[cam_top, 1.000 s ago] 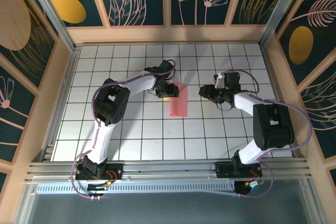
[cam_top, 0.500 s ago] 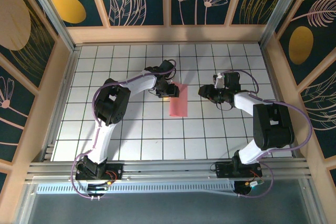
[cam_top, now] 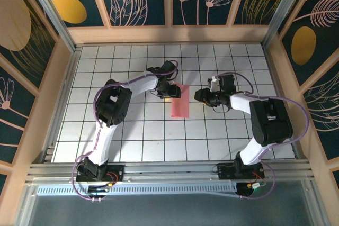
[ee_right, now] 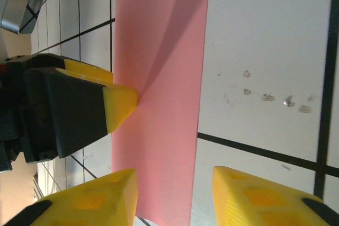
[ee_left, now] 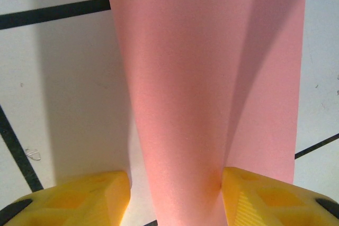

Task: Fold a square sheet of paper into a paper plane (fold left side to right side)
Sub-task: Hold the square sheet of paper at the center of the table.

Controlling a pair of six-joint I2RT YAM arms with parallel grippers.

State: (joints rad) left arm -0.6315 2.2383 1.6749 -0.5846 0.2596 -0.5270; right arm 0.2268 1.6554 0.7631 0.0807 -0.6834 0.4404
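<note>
Top external view: the square sheet of paper (cam_top: 180, 105), doubled into a narrow strip, lies on the white grid table (cam_top: 132, 130). Left gripper (cam_top: 168, 91) straddles its far end, fingers spread; right gripper (ee_right: 175, 197) is poised, released, just off its right edge. Likely next: pressing the half-fold crease flat

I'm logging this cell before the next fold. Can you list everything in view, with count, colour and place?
thin salmon-pink paper sheet: one, salmon pink, a narrow rectangle mid-table between the pincers
white grid-tiled table: one, white with black lines, under everything
wood-framed wall panels: several, dark teal with gold and cream plant prints, around the table
ribbed metal rail: one, silver, near edge, under both arm bases
left arm: one, white and black, left of the paper
right arm: one, white and black, right of the paper
left pincer: one, yellow-tipped, open, astride the paper's far end
right pincer: one, yellow-tipped, open, by the paper's right edge
</note>
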